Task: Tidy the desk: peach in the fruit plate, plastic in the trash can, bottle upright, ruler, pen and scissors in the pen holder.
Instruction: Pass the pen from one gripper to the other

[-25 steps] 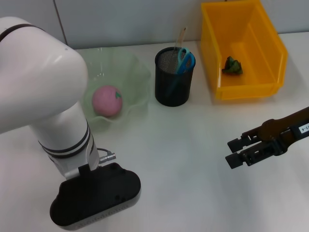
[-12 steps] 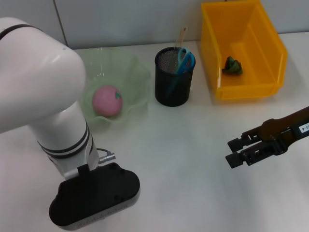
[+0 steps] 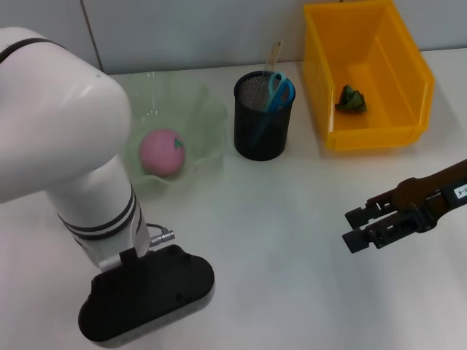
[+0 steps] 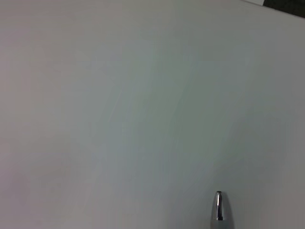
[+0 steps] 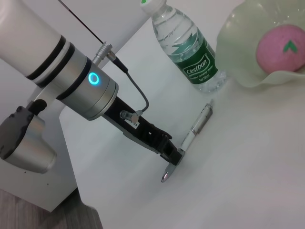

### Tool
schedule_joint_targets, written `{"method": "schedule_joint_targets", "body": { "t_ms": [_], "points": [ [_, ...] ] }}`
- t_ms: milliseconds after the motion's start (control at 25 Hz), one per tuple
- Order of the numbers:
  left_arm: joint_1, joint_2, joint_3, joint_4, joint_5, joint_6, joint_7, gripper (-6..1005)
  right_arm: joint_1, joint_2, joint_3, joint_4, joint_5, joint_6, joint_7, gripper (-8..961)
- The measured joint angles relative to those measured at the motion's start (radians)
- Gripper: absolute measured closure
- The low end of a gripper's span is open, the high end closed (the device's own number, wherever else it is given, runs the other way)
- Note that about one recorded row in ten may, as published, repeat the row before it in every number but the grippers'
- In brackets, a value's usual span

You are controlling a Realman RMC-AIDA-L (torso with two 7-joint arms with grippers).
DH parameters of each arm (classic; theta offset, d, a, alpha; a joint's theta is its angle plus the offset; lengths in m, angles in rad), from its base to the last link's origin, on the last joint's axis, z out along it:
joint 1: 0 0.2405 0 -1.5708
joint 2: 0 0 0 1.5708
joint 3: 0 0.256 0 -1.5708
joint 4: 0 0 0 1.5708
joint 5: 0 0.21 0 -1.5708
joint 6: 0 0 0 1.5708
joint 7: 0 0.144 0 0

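Left fingers down low on the white surface, on either side of the clear plastic pen with a silver tip; cannot tell if squeezing it. Right fingers spread apart, holding nothing, well away from the pen. Past the pen from the left fingers, clear water bottle with a green label standing up.

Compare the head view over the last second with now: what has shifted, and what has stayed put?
The left arm's wrist housing drifted very slightly; cannot tell if the left fingers closed on the pen. The right gripper, peach, pen holder and yellow bin stayed put.
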Motion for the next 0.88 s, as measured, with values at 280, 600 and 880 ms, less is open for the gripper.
{"method": "schedule_joint_targets", "body": {
  "t_ms": [280,600,880],
  "points": [
    [-0.002,0.0,0.004,0.0,0.003,-0.006,-0.012,861,0.002,-0.001,0.0,0.0,0.0,0.0,0.004,187],
    [0.001,0.0,0.004,0.002,0.004,-0.007,-0.012,821,0.002,-0.001,0.0,0.0,0.0,0.0,0.005,187],
    [0.0,0.0,0.008,0.001,0.003,-0.007,-0.012,807,0.001,0.0,0.0,0.0,0.0,0.0,0.005,188]
  ]
}}
